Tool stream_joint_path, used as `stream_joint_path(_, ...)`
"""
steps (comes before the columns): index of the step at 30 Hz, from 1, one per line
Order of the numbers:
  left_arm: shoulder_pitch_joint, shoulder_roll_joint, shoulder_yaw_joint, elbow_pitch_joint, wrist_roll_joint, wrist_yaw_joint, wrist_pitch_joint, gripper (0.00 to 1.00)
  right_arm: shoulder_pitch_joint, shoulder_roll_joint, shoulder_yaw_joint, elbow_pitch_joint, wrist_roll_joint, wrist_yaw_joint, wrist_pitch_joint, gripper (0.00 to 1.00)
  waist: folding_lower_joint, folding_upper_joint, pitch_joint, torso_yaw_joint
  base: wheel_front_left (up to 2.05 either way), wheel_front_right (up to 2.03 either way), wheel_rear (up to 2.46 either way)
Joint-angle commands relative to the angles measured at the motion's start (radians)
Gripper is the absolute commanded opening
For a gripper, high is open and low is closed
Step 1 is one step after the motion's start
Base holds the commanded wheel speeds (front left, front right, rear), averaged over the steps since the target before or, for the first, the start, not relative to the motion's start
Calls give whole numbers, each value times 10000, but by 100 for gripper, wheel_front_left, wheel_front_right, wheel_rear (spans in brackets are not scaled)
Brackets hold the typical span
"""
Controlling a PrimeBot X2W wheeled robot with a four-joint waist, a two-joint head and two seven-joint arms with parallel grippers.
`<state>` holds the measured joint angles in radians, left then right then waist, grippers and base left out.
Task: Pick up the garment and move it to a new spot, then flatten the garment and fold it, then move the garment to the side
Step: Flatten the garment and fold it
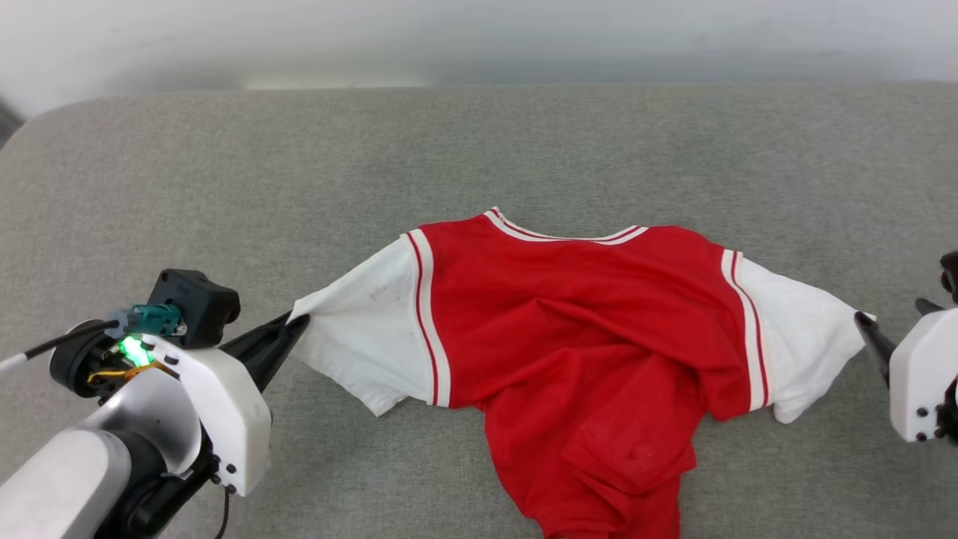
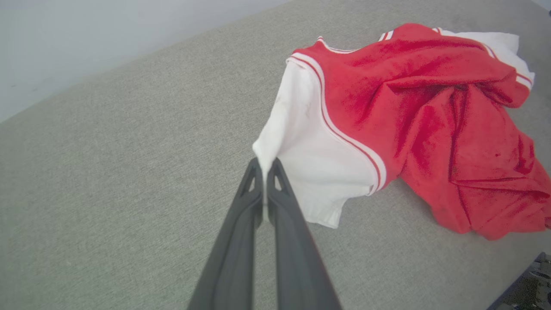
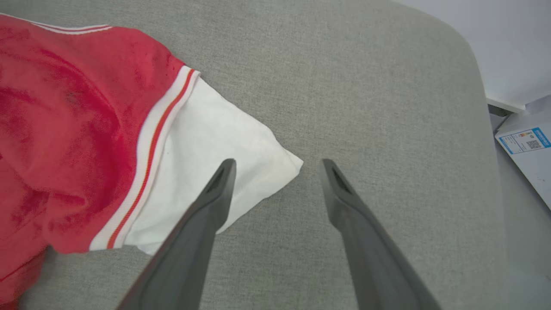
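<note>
Your biggest item is the grey cloth-covered tabletop [image 1: 224, 187]. Its far edge meets a pale wall beyond the garment, and its near edge is cut off by the bottom of the head view.

The garment [image 1: 569, 299] lies on the tabletop, collar toward the wall and a white sleeve spread to each side. The red body below the collar is bunched into heavy folds that cover part of it. Its lower end runs out of the head view, so you cannot see the hem.

Your left gripper [image 2: 264, 165] is at the outer tip of the garment's left sleeve. Its two dark fingers are pressed together with a pinch of white cloth between them, and the sleeve is drawn to a point there. The very tips are buried in that fold, so you cannot judge how deep the bite goes.

Your right gripper [image 3: 279, 161] is at the outer corner of the garment's right sleeve, fingers spread wide. One finger is over the white cloth, the other over bare tabletop just beyond the corner. The one over bare tabletop does not touch the cloth; you cannot tell whether the other does. In the head view most of this gripper is cut off.

Off the tabletop's edge on the side away from the garment sits a white box [image 3: 527, 148], half out of frame. Its blue label is too small to read.
</note>
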<state>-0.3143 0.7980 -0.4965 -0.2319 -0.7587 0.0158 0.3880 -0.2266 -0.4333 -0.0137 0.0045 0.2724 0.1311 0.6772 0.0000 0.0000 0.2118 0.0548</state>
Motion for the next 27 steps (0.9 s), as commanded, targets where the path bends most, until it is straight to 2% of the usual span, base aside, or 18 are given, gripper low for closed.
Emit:
stream_joint_path(1,72,-22,23,-130,55,45,-65,0,-154,-66,24,89,109,-7,208,100,0,0,132,147,0,0,0)
stream_joint_path(4,118,-93,-54,-665,146,122,-98,0,-641,-458,54,585,344,-7,1234,100,0,0,317,389,0,0,0)
stream_joint_path(7,64,-147,-169,-1097,282,162,-101,0,-969,-659,119,1144,402,-7,1773,100,0,0,520,617,0,0,0)
stream_joint_path(15,-276,-438,-419,-1752,527,106,-133,0,-1344,-812,392,2470,231,-7,1703,100,0,0,1117,1151,0,0,0)
stream_joint_path(22,-476,-653,-589,-1580,575,21,-195,0,-736,-627,1538,3365,566,36,1672,100,0,0,1247,1444,0,0,0)
stream_joint_path(23,-483,-668,-601,-1529,575,24,-207,0,-665,-603,1632,3482,626,55,1655,95,0,0,1223,1460,0,0,0)
stream_joint_path(24,-478,-685,-604,-1473,571,23,-210,0,-619,-600,1711,3579,657,55,1619,32,0,0,1185,1467,0,0,0)
stream_joint_path(25,-464,-691,-609,-1400,559,29,-222,0,-593,-612,1825,3621,697,56,1576,0,0,0,1128,1462,0,0,0)
stream_joint_path(27,-385,-663,-574,-1284,548,76,-275,0,-716,-700,1846,3614,728,53,1290,0,0,0,980,1403,0,0,0)
